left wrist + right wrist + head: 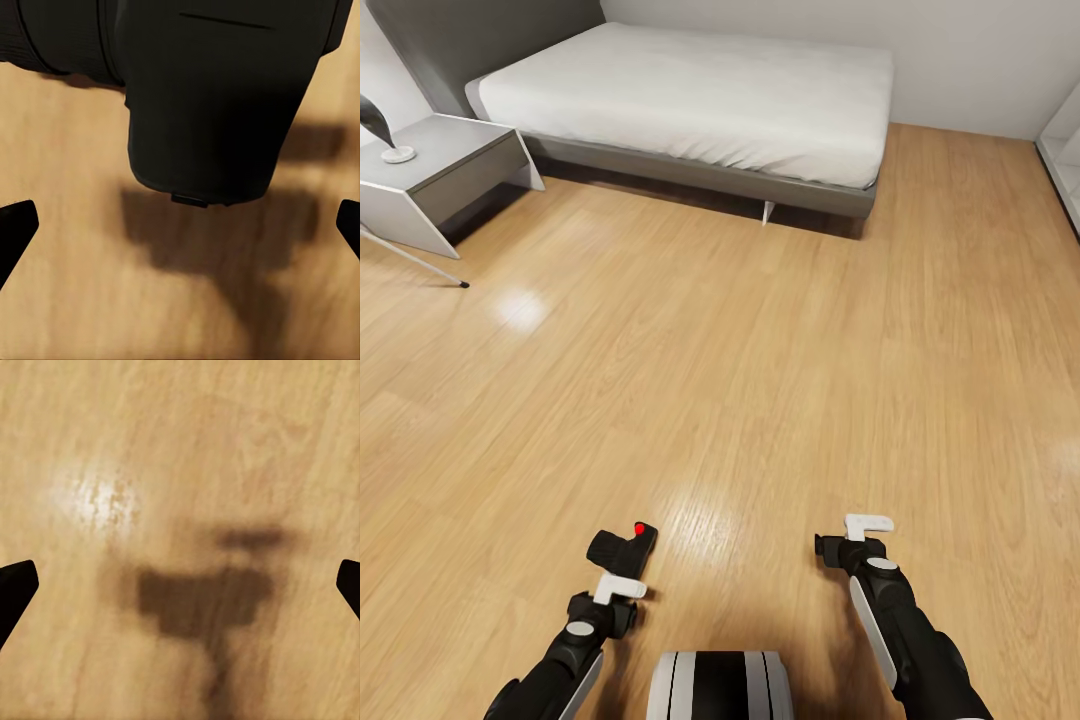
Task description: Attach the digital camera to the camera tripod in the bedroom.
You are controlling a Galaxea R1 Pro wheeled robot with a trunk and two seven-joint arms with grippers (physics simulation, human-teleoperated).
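1. Light wood floor (pixel 760 350) runs to a grey low bed (pixel 700 95); a grey nightstand (pixel 435 175) stands far left.
2. Left gripper (pixel 622 578) is open by the digital camera (pixel 624 549), red dot up.
3. Right gripper (pixel 857 537) hangs over the floor, fingers (pixel 15 589) spread wide.

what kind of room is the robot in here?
A bedroom, most likely: a low grey bed with a white mattress, a grey nightstand beside it, and a light wood plank floor.
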